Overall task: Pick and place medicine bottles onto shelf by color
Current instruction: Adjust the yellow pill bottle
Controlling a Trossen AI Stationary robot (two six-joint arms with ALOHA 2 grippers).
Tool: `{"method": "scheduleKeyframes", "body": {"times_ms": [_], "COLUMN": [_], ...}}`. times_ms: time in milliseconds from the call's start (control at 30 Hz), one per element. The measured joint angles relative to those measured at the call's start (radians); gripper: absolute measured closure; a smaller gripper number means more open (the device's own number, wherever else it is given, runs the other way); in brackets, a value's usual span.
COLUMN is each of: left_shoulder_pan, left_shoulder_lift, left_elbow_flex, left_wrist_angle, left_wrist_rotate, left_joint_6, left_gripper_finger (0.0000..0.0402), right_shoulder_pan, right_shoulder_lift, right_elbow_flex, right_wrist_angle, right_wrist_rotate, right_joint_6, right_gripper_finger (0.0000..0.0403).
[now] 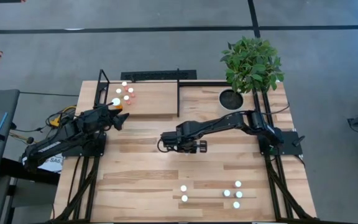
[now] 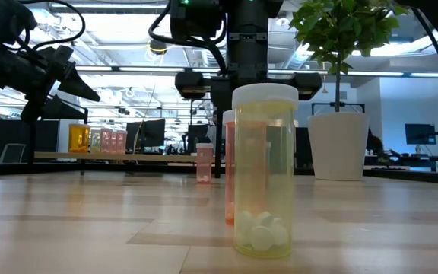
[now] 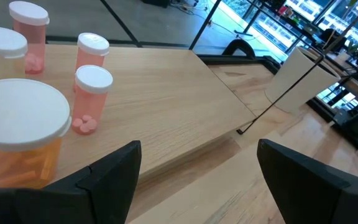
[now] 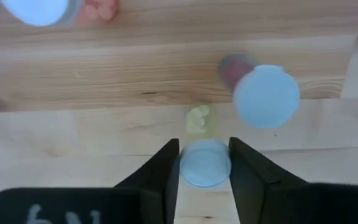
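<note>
**Right gripper clamped on a yellowish bottle; left gripper open at the shelf**

The plank table (image 1: 135,174) carries the light-wood shelf (image 1: 157,102). The left gripper (image 1: 120,118) sits at the shelf's front edge, while the right gripper (image 1: 197,147) is well apart from the shelf, over the middle of the table. A leafy plant (image 1: 252,62) in a white pot (image 2: 338,144) stands beyond the right arm's elbow, far from either gripper.

The right gripper (image 4: 204,144) points straight down. Its two fingers (image 4: 166,168) press against both sides of the white cap of a yellowish bottle (image 4: 205,165), which stands upright on the table directly beneath it. A red-tinted bottle (image 4: 265,96) stands near that gripper's fingertips, apart from them. Another bottle with orange pills (image 4: 39,9) stands farther out.

The left gripper (image 3: 197,152) is spread wide and holds nothing, with only the shelf's front edge and bare table planks between its fingers (image 3: 114,171). A cluster of shelf bottles (image 1: 127,98) stands just beside it. The closest is a broad orange-filled bottle (image 3: 20,137), right next to one finger. The slim pink bottles (image 3: 92,99) stand a little farther forward.

A loose group of white-capped bottles (image 1: 227,193) stands on the near part of the table, well apart from both grippers. The low view shows two of them up close, a yellow-tinted one (image 2: 265,171) in front of an orange one (image 2: 229,167).
</note>
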Motion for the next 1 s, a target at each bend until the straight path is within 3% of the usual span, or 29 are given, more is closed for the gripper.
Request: {"method": "scheduleKeyframes", "body": {"times_ms": [167,433,1000], "left_shoulder_pan": [0.0,0.0,0.0], "left_shoulder_lift": [0.0,0.0,0.0], "left_elbow_flex": [0.0,0.0,0.0], "left_wrist_angle": [0.0,0.0,0.0], "left_wrist_rotate": [0.0,0.0,0.0], "left_joint_6": [0.0,0.0,0.0], "left_gripper_finger": [0.0093,0.0093,0.0093], "right_shoulder_pan": [0.0,-0.002,-0.057], "right_shoulder_lift": [0.0,0.0,-0.001], "right_elbow_flex": [0.0,0.0,0.029], "right_wrist_angle": [0.032,0.079,0.067], "right_wrist_rotate": [-0.008,-0.03,-0.031], "right_joint_6": [-0.025,-0.073,-0.218], "right_gripper_finger": [0.0257,0.028,0.028]}}
